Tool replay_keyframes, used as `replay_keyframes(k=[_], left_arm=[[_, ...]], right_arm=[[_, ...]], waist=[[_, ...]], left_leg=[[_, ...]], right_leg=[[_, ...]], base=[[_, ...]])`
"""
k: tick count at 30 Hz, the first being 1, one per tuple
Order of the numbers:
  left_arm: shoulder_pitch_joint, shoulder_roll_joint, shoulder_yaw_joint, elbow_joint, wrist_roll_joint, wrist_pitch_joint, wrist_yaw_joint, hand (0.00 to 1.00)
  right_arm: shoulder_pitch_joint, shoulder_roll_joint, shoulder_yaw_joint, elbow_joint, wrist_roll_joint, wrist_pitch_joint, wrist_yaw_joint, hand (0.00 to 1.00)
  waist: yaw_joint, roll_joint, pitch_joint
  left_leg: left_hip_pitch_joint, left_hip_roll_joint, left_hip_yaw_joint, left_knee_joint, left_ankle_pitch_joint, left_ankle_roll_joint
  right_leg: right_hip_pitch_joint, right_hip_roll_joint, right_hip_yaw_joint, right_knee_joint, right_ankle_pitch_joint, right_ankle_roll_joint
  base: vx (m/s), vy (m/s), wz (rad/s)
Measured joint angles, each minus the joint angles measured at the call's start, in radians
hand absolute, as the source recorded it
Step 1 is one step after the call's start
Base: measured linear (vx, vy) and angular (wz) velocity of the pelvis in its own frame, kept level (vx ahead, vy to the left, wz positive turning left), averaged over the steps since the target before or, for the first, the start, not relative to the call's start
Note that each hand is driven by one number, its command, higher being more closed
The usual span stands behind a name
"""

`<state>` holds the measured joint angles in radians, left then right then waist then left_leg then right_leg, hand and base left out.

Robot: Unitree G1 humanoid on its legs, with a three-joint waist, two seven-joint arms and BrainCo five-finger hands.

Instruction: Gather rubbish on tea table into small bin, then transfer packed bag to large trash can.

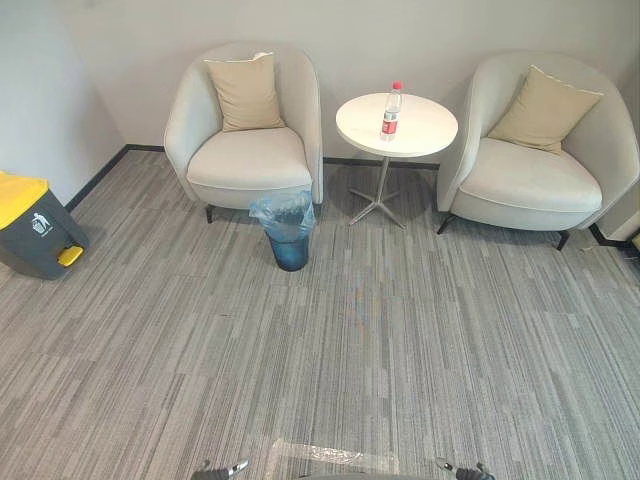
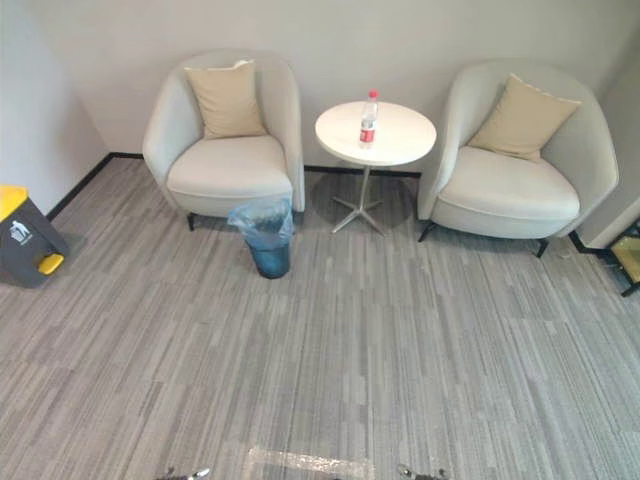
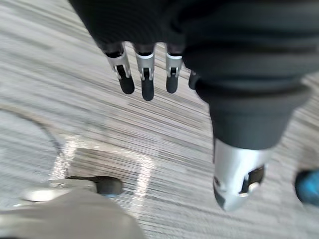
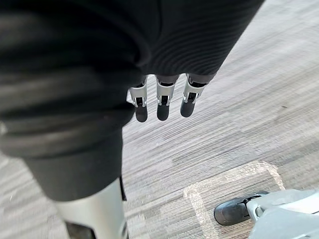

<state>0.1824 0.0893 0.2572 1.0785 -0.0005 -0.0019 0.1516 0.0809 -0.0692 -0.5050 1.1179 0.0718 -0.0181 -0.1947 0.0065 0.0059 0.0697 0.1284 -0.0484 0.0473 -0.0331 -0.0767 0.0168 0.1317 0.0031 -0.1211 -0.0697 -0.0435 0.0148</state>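
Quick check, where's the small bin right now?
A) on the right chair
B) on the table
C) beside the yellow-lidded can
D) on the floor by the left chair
D: the bin stands on the carpet at the front corner of the left chair, between that chair and the table.
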Motion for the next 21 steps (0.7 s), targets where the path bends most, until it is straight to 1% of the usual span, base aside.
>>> replay_keyframes(k=[2,7,16,21], left_arm=[[0.008,-0.008,0.021,0.006,0.001,0.003,-0.001,0.0],[0.007,-0.015,0.018,0.014,0.019,0.005,-0.004,0.0],[-0.006,0.01,-0.082,0.014,0.029,0.005,-0.026,0.0],[-0.011,0.017,-0.109,0.014,0.03,0.005,-0.028,0.0]], right_arm=[[0.0,0.009,-0.029,0.001,0.014,0.001,0.002,0.0],[-0.002,0.033,-0.041,0.003,0.015,0.002,0.021,0.0],[-0.006,0.037,0.019,0.009,0.014,0.002,0.033,0.0],[-0.018,0.039,0.041,0.011,0.015,0.005,0.038,0.0]], waist=[[0.001,0.001,-0.01],[0.002,0.004,-0.012],[0.002,-0.001,-0.01],[0.002,-0.004,-0.008]], left_leg=[[-0.001,0.0,0.002,-0.002,0.0,0.0],[0.004,0.001,0.002,-0.013,0.002,0.001],[0.014,0.001,0.006,-0.028,0.005,0.001],[0.015,0.001,0.006,-0.028,0.005,0.001]], right_leg=[[0.0,0.0,0.001,-0.004,0.002,-0.002],[0.0,0.003,0.0,-0.006,0.001,-0.002],[-0.001,0.004,-0.002,-0.007,0.001,-0.002],[0.0,0.004,-0.002,-0.007,0.001,-0.002]], base=[[0.0,0.0,0.0],[0.0,0.0,0.0],[0.0,0.0,0.0],[-0.01,-0.008,0.0]])
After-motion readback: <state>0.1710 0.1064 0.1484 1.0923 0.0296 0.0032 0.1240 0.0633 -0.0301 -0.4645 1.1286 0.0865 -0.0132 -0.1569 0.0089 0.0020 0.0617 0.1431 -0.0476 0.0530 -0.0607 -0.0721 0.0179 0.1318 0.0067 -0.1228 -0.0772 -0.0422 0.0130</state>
